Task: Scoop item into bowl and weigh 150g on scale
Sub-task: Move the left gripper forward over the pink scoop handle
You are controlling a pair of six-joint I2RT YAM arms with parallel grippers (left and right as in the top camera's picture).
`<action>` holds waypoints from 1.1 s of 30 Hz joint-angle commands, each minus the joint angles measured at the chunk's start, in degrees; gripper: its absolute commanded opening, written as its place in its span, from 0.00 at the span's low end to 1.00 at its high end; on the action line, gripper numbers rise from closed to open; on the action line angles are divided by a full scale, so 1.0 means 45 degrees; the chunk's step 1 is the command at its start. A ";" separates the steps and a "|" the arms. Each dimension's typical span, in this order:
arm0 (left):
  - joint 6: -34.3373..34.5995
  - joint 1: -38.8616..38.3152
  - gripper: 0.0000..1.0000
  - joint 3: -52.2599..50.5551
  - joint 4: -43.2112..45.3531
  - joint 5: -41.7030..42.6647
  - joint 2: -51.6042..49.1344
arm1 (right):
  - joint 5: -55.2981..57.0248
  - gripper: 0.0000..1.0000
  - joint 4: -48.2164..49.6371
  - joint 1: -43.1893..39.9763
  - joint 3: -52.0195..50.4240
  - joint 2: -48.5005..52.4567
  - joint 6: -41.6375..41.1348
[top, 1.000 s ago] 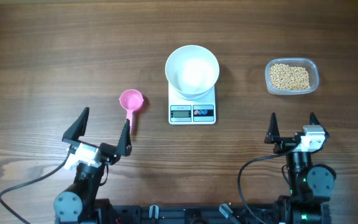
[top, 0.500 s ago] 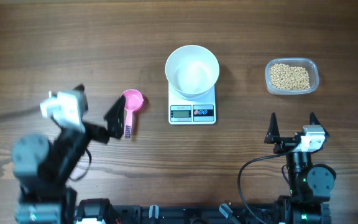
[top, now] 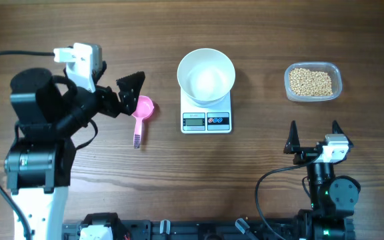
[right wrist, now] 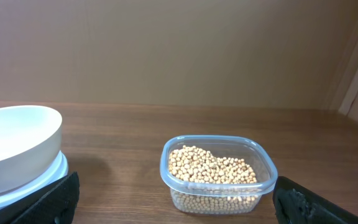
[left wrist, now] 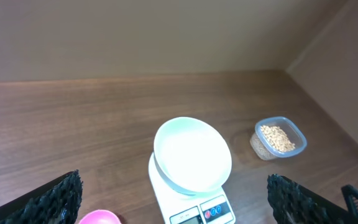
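Though only overhead shows the whole scoop (top: 140,115), left gripper (left wrist: 176,190) and right gripper (top: 314,128) gape empty.

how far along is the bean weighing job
Done: the bowl sits on the scale and looks empty. In hand: the left end effector is open high above the pink scoop, not gripping it. Left: the beans all lie in the clear tub, so scooping and weighing are not yet begun; the right end effector is open and holds nothing.
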State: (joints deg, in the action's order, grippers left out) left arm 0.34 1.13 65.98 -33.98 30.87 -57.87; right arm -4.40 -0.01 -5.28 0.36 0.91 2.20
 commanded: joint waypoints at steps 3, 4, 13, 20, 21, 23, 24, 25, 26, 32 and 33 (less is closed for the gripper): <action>0.0024 -0.0049 1.00 0.0345 0.0010 0.0724 -0.0068 | 0.0219 1.00 0.0010 0.0063 -0.0015 -0.0024 -0.0175; -0.0024 -0.0049 1.00 0.0345 -0.0019 0.0753 -0.0068 | 0.0219 1.00 0.0010 0.0063 -0.0015 -0.0024 -0.0175; -0.1030 -0.0049 1.00 0.0345 0.0102 0.2414 -0.0160 | 0.0219 1.00 0.0010 0.0063 -0.0015 -0.0024 -0.0175; -0.0976 0.0160 1.00 0.2399 -0.2030 0.2356 -0.1569 | 0.0219 1.00 0.0010 0.0063 -0.0015 -0.0024 -0.0170; -0.0976 0.0199 1.00 0.2968 -0.2914 0.2210 -0.1987 | 0.0219 1.00 0.0010 0.0063 -0.0015 -0.0024 -0.0175; -0.0976 0.0219 1.00 0.4027 -0.4804 0.1535 -0.2885 | 0.0219 1.00 0.0010 0.0063 -0.0015 -0.0024 -0.0175; -0.0976 0.0219 1.00 0.4328 -0.5474 0.1248 -0.3254 | 0.0219 1.00 0.0010 0.0063 -0.0015 -0.0024 -0.0175; -0.0986 0.0219 1.00 0.4410 -0.5809 0.1209 -0.3453 | 0.0219 1.00 0.0010 0.0063 -0.0015 -0.0024 -0.0175; -0.0996 0.0228 1.00 0.4415 -0.6169 0.1083 -0.3662 | 0.0219 1.00 0.0010 0.0063 -0.0015 -0.0024 -0.0170; -0.0986 0.0228 1.00 0.4410 -0.7771 -0.0083 -0.4600 | 0.0219 1.00 0.0005 0.0063 -0.0010 -0.0024 -0.0175; -0.0986 0.0228 1.00 0.4410 -0.7936 -0.0083 -0.4663 | 0.0219 1.00 0.0010 0.0063 -0.0015 -0.0024 -0.0175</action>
State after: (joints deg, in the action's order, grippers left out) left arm -3.40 1.80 84.93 -67.96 33.19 -77.87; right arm -4.40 -0.03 -5.28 0.36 0.91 2.20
